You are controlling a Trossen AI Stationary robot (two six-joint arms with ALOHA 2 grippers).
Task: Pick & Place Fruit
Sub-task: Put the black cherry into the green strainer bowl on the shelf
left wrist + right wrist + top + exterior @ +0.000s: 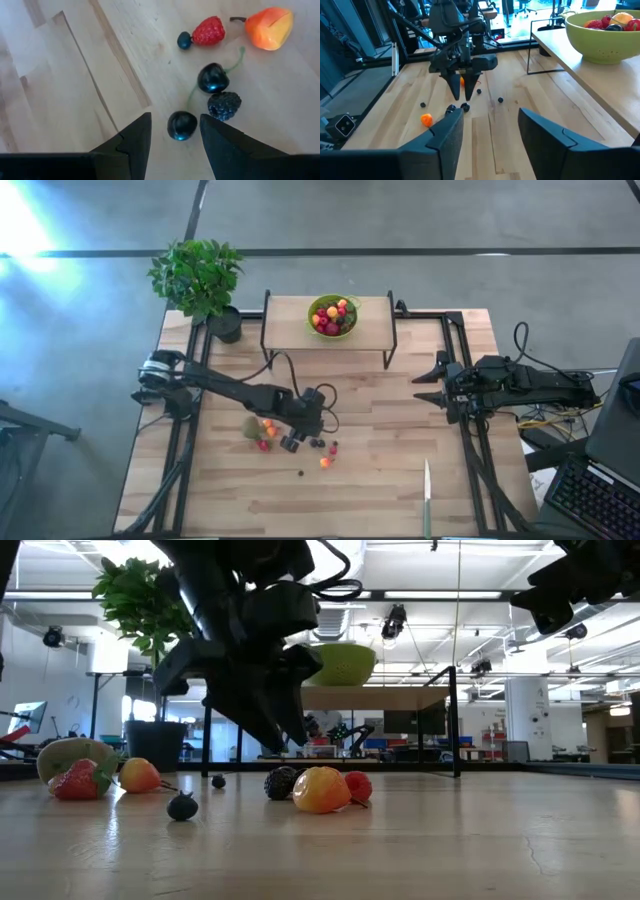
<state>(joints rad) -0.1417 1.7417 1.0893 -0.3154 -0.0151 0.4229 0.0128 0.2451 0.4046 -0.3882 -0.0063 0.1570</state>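
Note:
Small toy fruits lie loose on the wooden table: a dark cherry (182, 125), a second stemmed cherry (213, 78), a blackberry (224, 105), a raspberry (208, 31), a blueberry (184, 40) and an orange-yellow peach (270, 28). A brown kiwi (250, 427) with a strawberry (78, 780) lies to their left. My left gripper (175, 116) slants down, open, just above the table. Its fingers are still above the first cherry without touching it. My right gripper (425, 383) waits open at the table's right side. More fruit fills the lime-green bowl (333, 316).
The bowl stands on a raised wooden shelf (290, 320) at the far middle. A potted plant (200, 280) stands at the far left. A green-handled knife (427, 495) lies near the front right edge. Bare wood spreads between the fruits and the right arm.

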